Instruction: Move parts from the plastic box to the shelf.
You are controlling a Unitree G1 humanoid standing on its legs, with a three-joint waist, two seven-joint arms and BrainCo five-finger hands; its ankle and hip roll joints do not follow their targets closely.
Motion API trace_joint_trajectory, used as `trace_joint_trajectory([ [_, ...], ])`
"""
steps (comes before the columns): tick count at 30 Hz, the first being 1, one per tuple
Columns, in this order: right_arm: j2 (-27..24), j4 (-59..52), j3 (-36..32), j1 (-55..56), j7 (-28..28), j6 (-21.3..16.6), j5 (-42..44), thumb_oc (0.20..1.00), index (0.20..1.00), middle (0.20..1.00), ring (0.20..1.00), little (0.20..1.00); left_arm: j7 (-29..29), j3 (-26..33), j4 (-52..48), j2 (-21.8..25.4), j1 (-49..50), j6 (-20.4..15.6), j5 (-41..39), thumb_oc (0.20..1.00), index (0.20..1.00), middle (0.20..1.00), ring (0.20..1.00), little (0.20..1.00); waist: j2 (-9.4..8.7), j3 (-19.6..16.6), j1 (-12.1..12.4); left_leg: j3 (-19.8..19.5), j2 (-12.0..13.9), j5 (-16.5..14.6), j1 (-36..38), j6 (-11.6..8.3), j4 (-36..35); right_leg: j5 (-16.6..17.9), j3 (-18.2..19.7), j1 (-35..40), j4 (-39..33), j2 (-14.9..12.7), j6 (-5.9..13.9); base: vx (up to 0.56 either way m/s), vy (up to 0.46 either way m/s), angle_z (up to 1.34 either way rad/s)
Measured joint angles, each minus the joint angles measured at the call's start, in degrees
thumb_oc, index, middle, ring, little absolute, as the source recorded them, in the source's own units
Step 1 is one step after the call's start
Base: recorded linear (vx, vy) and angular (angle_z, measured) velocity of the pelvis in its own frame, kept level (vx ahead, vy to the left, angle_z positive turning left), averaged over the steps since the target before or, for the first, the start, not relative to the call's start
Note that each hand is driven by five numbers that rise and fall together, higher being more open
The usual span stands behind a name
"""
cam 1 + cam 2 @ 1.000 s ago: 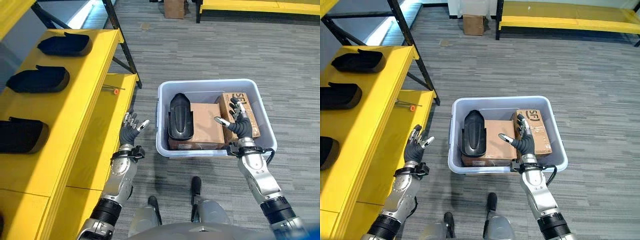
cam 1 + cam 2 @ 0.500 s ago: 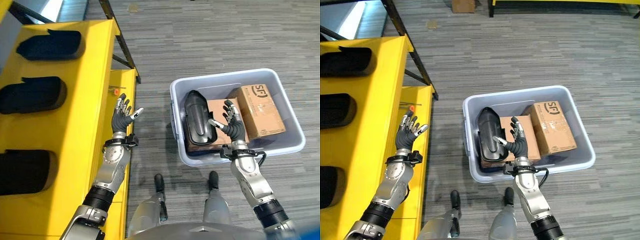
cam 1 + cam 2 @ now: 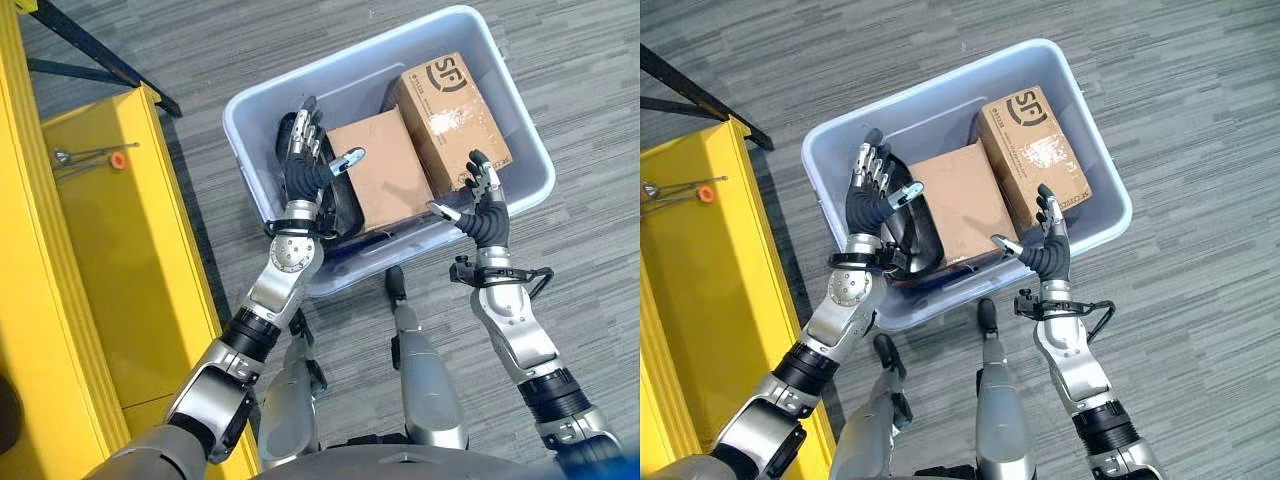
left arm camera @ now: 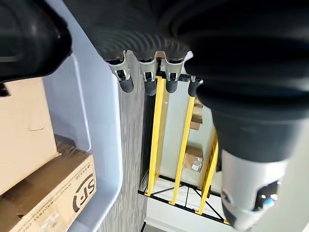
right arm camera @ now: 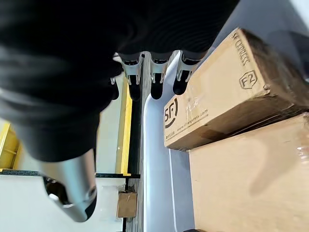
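Where our wrist views miss it, the head view shows a black part [image 3: 335, 195] in the plastic box [image 3: 250, 120] beside two cardboard boxes [image 3: 375, 175]. Our left hand [image 3: 305, 170] hovers open above that part. Our right hand [image 3: 485, 215] spreads open at the box's near rim.

The left robot hand [image 3: 305, 165] moved from beside the yellow shelf [image 3: 90, 250], where it had hung over the shelf's lower board a second earlier, across to the plastic box [image 3: 255, 110]; it now hovered with straight, spread fingers above the black part [image 3: 912, 235] lying at the box's left side. The right robot hand [image 3: 483, 208] drew back from over the plain cardboard box [image 3: 375, 175] in the middle to the plastic box's near right rim, fingers open. The camera also swung toward the plastic box, so most of the shelf's upper board with its black parts left the picture.
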Motion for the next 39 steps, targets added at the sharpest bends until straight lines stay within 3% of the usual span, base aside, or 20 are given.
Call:
trace_joint_trajectory([
  [12, 0.04, -0.02, 1.76, -0.63, -3.4, -1.32, -0.01, 1.0, 1.0, 1.0, 1.0, 1.0, 7.67, 3.17, 7.0, 0.22, 1.09, 0.57, 3.65, 1.0, 1.0, 1.0, 1.0, 1.0, -1.78, 1.75, 0.04, 0.46, 0.0, 0.38, -2.99, -0.42, 0.0, 0.78, 0.51, -3.24, 0.03, 0.06, -0.75, -0.03, -0.013, -0.02],
  [20, 0.09, -0.05, 2.57, -0.62, -4.87, -2.02, -0.01, 1.0, 1.0, 1.0, 1.0, 1.0, 11.61, 5.17, 9.9, 0.73, -0.8, 0.67, 4.22, 1.0, 1.0, 1.0, 1.0, 1.0, -4.07, 2.84, -1.03, 0.77, 0.0, 0.43, -4.21, -0.46, 0.0, 1.02, 0.7, -4.69, 0.02, 0.12, -0.86, -0.04, -0.005, -0.01],
  [23, 0.09, -0.08, 2.82, -1.01, -5.11, -2.07, -0.01, 1.0, 1.0, 1.0, 1.0, 1.0, 12.39, 5.03, 14.85, 0.56, -4.24, 1.06, 4.26, 1.0, 1.0, 1.0, 1.0, 1.0, -4.23, 2.9, -1.54, 1.35, 0.0, 0.51, -5.35, -0.52, 0.0, 1.39, 1.27, -6.25, 0.03, 0.2, -0.94, -0.05, 0.006, -0.09],
  [30, 0.54, 0.01, 7.39, -5.02, -5.31, -3.07, 0.0, 1.0, 1.0, 1.0, 1.0, 1.0, 12.55, 2.46, 26.97, 2.01, -13.98, 3.01, 4.47, 1.0, 1.0, 1.0, 1.0, 1.0, -7.06, 4.37, -4.68, 3.07, 0.03, 0.89, -7.43, -0.61, 0.0, 2.47, 2.98, -9.54, 0.04, 0.56, -1.05, -0.04, 0.002, -0.12],
  [39, 0.55, -0.32, 7.72, -5.12, -4.28, -3.85, 0.2, 1.0, 1.0, 1.0, 1.0, 1.0, 12.45, 0.71, 36.74, 4.3, -24.26, 4.17, 6.0, 1.0, 1.0, 1.0, 1.0, 1.0, -7.74, 4.31, -6.28, 4.53, 1.28, 0.98, -8.19, -1.61, -0.06, 2.9, 4.54, -11.54, 0.03, 2.17, -1.38, 0.02, 0.015, -0.11],
])
